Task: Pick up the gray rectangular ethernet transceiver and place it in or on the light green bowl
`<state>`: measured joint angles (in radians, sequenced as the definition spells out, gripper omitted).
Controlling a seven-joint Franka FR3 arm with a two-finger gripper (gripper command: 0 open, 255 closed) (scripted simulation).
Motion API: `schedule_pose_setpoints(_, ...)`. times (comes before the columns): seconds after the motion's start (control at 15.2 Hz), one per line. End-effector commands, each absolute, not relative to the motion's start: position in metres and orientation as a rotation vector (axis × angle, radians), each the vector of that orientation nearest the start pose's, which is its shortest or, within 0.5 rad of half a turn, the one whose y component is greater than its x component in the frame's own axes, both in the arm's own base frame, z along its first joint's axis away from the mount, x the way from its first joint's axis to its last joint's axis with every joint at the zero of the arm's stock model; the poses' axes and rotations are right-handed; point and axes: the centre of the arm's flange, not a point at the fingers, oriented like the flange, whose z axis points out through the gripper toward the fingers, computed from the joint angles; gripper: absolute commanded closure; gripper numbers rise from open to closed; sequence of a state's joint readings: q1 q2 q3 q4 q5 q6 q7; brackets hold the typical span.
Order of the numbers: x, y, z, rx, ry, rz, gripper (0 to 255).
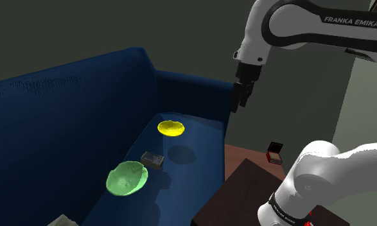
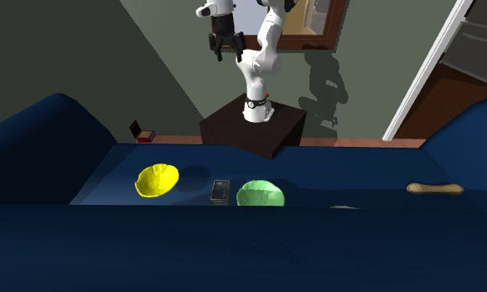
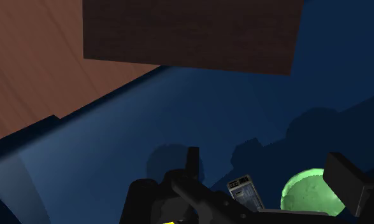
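Observation:
The gray rectangular transceiver (image 1: 153,158) (image 2: 220,191) (image 3: 244,192) lies flat on the blue sofa seat (image 1: 187,173), between a yellow bowl (image 1: 171,128) (image 2: 157,179) and the light green bowl (image 1: 127,178) (image 2: 260,196) (image 3: 309,191). It sits just beside the green bowl's rim. My black gripper (image 1: 240,97) (image 2: 223,46) (image 3: 268,175) hangs high above the sofa's armrest end, well away from the transceiver. Its fingers stand apart, open, with nothing between them.
The dark brown stand (image 1: 241,186) (image 2: 254,128) sits in front of the sofa's seat. A small red and black box (image 1: 274,154) (image 2: 139,131) lies on the wooden floor. A tan elongated object (image 2: 435,188) rests further along the seat, and a pale item (image 1: 63,221) beyond the green bowl.

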<state>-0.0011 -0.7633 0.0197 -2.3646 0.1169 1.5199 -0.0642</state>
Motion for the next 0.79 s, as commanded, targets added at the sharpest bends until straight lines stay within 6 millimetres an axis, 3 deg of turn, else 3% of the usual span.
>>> schedule_pose_setpoints(0.0, 0.306, 0.020, 0.576, -3.032, -0.118, 0.120, 0)
schedule_pose_setpoints(0.73, 0.390, 0.053, 0.465, -3.030, -0.312, 0.071, 0)
